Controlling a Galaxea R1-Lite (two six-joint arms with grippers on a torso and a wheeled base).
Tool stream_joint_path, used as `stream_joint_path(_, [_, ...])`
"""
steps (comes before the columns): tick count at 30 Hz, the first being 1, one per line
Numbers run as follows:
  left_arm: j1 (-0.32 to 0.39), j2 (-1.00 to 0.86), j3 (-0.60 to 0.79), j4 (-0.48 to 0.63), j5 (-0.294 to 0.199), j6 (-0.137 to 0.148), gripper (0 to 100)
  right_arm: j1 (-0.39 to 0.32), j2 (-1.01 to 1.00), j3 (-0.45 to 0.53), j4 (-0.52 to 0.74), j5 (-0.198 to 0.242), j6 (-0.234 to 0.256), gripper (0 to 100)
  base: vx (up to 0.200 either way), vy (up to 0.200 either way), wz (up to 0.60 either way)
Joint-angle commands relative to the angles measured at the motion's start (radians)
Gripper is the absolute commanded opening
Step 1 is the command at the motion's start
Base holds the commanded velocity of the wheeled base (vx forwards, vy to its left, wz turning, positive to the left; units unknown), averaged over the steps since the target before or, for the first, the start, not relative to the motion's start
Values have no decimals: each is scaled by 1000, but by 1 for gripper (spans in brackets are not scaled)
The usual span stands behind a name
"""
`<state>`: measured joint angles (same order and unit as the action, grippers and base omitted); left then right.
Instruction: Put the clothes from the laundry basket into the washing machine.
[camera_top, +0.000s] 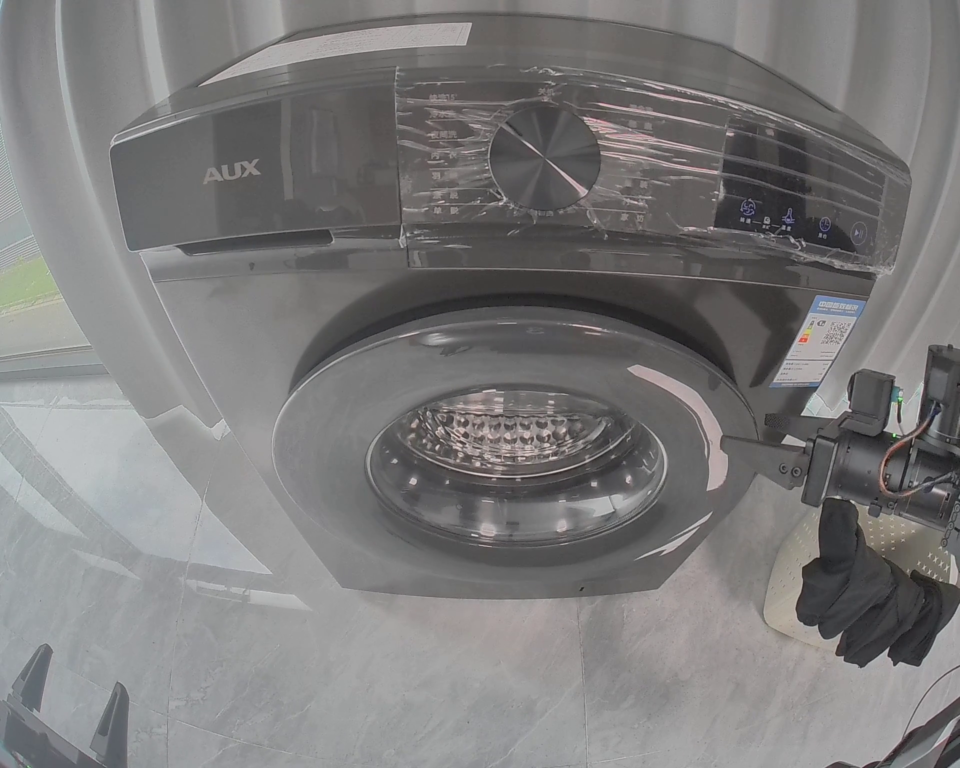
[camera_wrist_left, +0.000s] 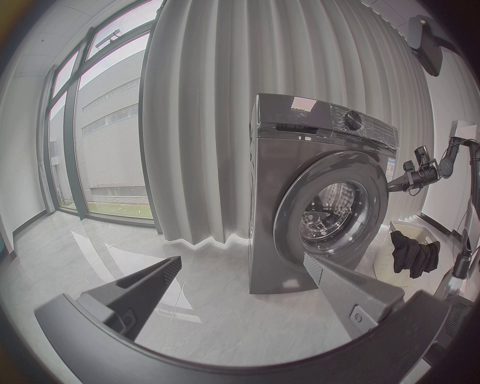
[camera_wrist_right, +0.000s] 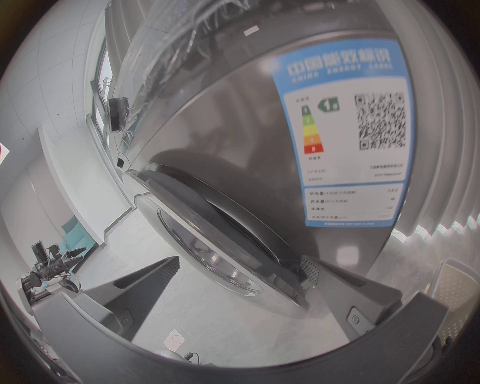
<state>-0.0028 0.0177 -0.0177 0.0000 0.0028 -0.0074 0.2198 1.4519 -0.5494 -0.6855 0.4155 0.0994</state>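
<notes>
The right claw (camera_top: 750, 435) is open, its 2 fingers spread at the right edge of the washing machine's (camera_top: 250, 330) round door (camera_top: 330, 440), which is shut; whether a finger touches the rim cannot be told. Just below that arm, black clothes (camera_top: 870, 600) hang over the rim of the cream laundry basket (camera_top: 790, 590) on the floor (camera_top: 400, 670), right of the machine. The left claw (camera_top: 75, 690) is open too, low at near left, well apart from the machine.

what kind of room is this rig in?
Likely a staged laundry corner in an office or lab building: washing machine with film on its panel, laundry basket holding dark clothes on a tiled floor, tall windows and a pleated curtain behind.
</notes>
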Motion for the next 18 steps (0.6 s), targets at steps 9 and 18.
stream_joint_path(9, [0,-15,18,0,0,0,100,52,65,-4,-19,0,8,100,0,0,0])
stream_joint_path(18, [0,-15,18,0,0,0,100,82,58,28,-32,3,10,100,0,0,0])
